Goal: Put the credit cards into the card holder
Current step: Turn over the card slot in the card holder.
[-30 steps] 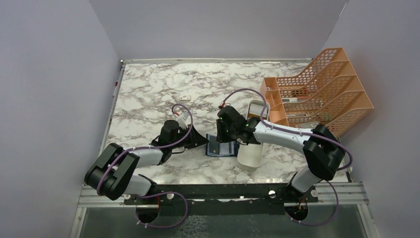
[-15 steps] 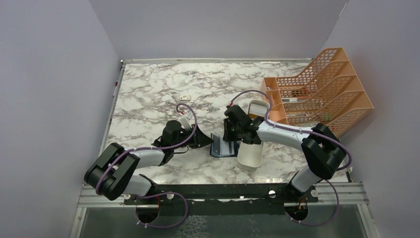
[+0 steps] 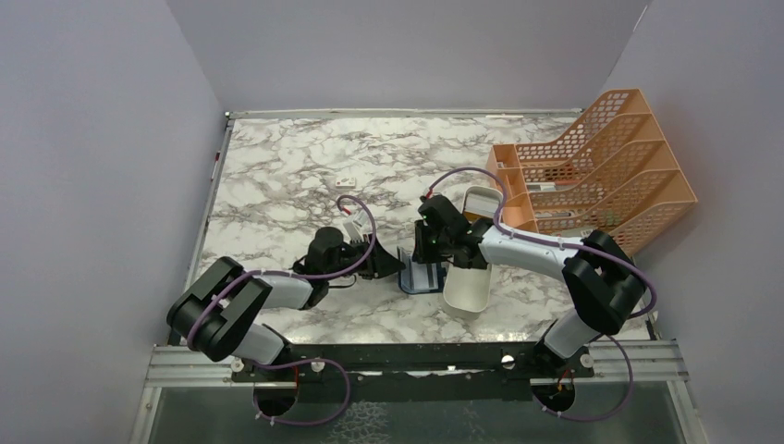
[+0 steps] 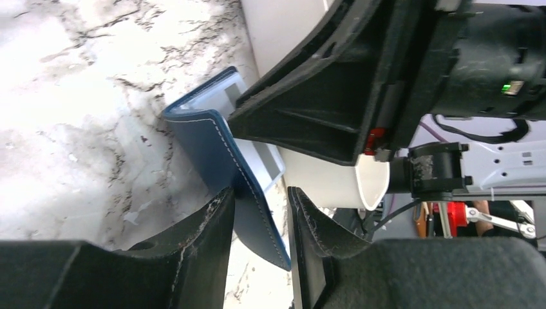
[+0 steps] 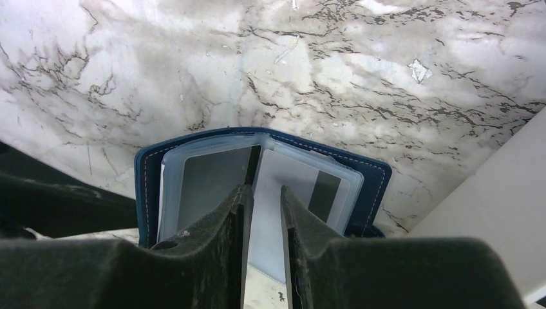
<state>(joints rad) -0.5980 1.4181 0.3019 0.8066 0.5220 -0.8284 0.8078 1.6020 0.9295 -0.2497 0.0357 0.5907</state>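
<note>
the soft blue card holder (image 5: 370, 187) sits half open on the marble table (image 5: 386, 77), beside a smooth white tray (image 5: 489, 193). flat grey credit cards (image 5: 212, 177) show in its clear pockets. the right gripper (image 5: 264, 190) is narrow above them; i cannot tell if it pinches anything. the left gripper (image 4: 261, 196) stands loosely apart around the stitched cover.

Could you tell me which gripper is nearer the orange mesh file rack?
Right. The right gripper lies left of the orange mesh file rack; the left gripper lies farther left.
</note>
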